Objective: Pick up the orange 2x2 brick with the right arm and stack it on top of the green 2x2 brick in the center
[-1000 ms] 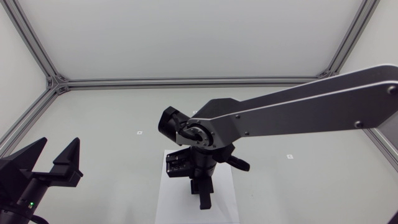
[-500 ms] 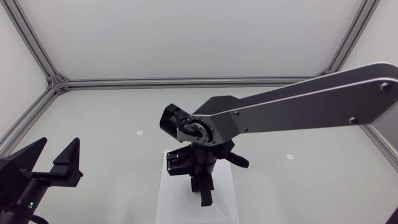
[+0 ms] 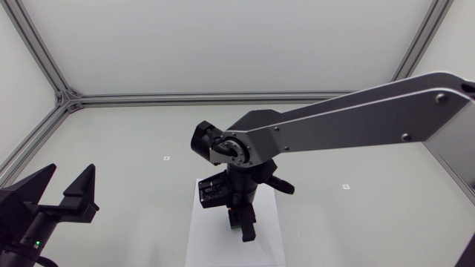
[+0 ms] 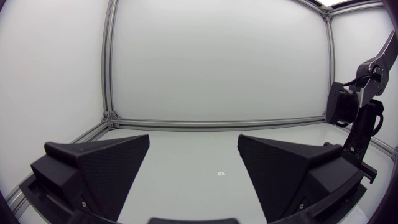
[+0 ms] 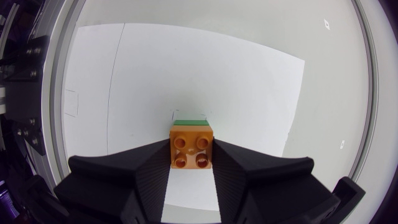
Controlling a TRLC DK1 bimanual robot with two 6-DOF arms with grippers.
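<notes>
Your right arm (image 3: 349, 126) comes in from the side and goes past the middle of the worktop (image 3: 111, 148). Its end points straight down over a white paper sheet (image 3: 215, 248) that lies flat on the worktop.

Your right jaws are clenched on the orange 2x2 brick (image 5: 192, 147). One finger (image 5: 149, 163) presses on one side of it and the other finger (image 5: 233, 163) presses on the other side. The brick is level, with its four round bumps facing up. From the head view you cannot see this brick, because the arm's end is in the way.

The green 2x2 brick (image 5: 190, 122) sits on the white sheet (image 5: 249, 81), right under the orange one. You see only a thin green strip of it, just past the far edge of the orange brick. You cannot tell if the two bricks touch.

Your left arm (image 3: 22, 222) is well apart from the bricks, near the worktop's side. Your left jaws are released, spread wide, with nothing between them. From the left wrist view you see the right arm (image 4: 364, 118) far across the worktop (image 4: 186, 149).

A few small marks are on the worktop: one (image 3: 167, 158) on the left arm's side of the sheet and one (image 3: 345, 185) on the right arm's side. Nothing lies between the jaws and the bricks.
</notes>
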